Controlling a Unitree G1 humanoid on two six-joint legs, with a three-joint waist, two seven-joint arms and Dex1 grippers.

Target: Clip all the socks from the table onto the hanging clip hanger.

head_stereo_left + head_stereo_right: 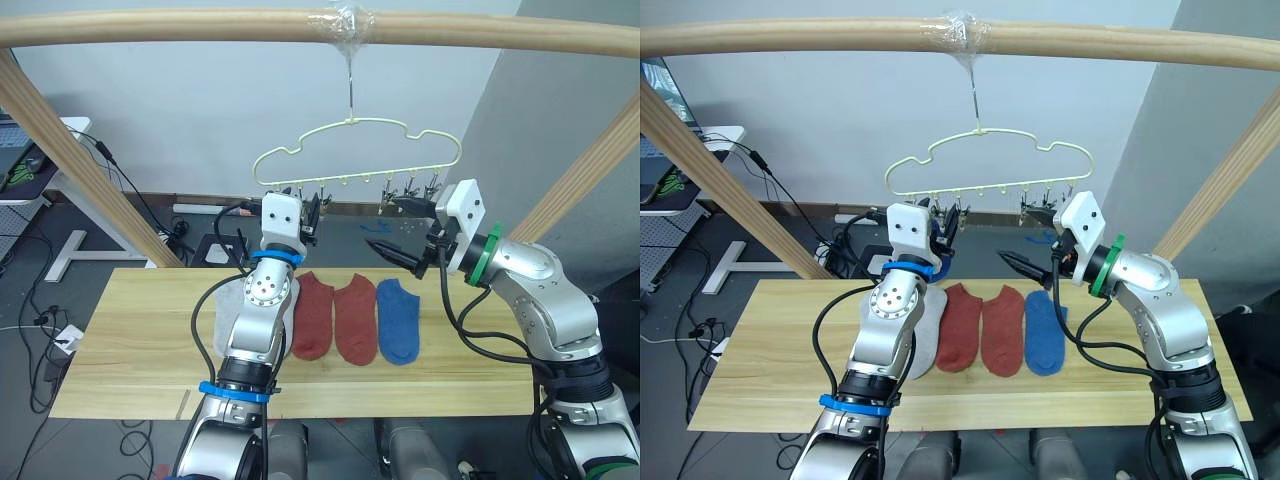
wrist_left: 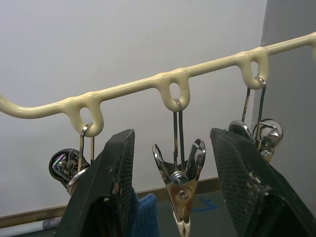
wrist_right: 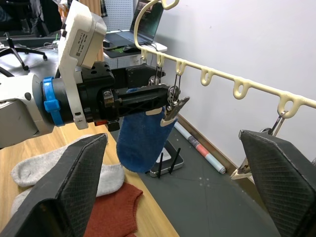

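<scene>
Jaws on both arms stand apart, neither clamped on anything. Left gripper (image 2: 173,197) is raised to the clip hanger (image 1: 357,150), its 2 fingers (image 2: 106,187) straddling 1 metal clip (image 2: 178,190) that hangs between them. A blue sock (image 3: 140,140) dangles just beside that clip, next to the left gripper's fingers; whether a clip's teeth have it, or which clip, cannot be told. Right gripper (image 1: 400,232) hovers near the hanger's right-hand clips, wide open, well above the table (image 1: 140,340).

On the table: 2 rust red socks (image 1: 335,315) side by side, 1 blue sock (image 1: 398,320) just right of them, and grey socks (image 3: 74,173) to their left, partly behind the left arm. Count of grey ones unclear from here.

Risks, as judged:
- Hanger swings freely on its hook from the wooden beam (image 1: 200,28). Any sideways push from the left fingers would rock it and pull the clip out from between them.
- If the left jaws press the clip off its handles, it may twist rather than open.
- Raised blue sock looks loosely held; a nudge to the hanger could drop it.
- Right gripper sits close to the far clips; lifting or turning could snag one.

Task looks early: at most 1 sock up, the rest lying well below both grippers.
</scene>
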